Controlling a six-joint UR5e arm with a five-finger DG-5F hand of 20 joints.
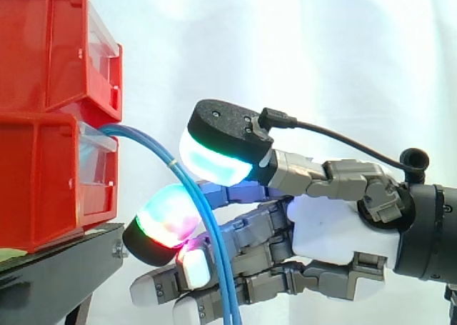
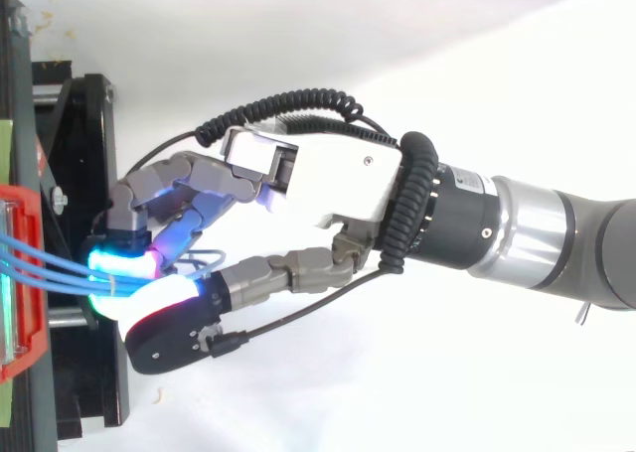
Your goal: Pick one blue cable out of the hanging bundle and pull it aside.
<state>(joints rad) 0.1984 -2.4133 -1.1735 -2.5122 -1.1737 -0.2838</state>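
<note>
Side view shows two red bins (image 1: pixel 43 89) stacked at the left on a black stand (image 1: pixel 57 268), before a white curtain (image 1: pixel 300 46). A bundle of blue cables (image 1: pixel 217 257) comes out of the front of the lower bin, arcs to the right and hangs down past the bottom edge. The hand (image 1: pixel 335 228) reaches in from the right at about the height of the lower bin, its fingers curled toward the bins. Its thumb lies on top, the pad glowing white and green just right of the cables' bend. A fingertip pad (image 1: pixel 163 221) glowing green, cyan and red sits lower, left of the cables and close to the stand's edge. The cables thus run down between the thumb and that finger, crossing in front of the other fingers, which are bent beneath. In the top view the hand (image 2: pixel 338 179) comes in from the right. There the blue cables (image 2: pixel 50 263) leave the red bin at the left edge as several separate strands and draw together where the cyan-lit fingertip and the thumb pad meet. The pads press together on the cables at that spot, so the hand is closed in a pinch on them. Whether one strand or several is caught cannot be told.
</note>
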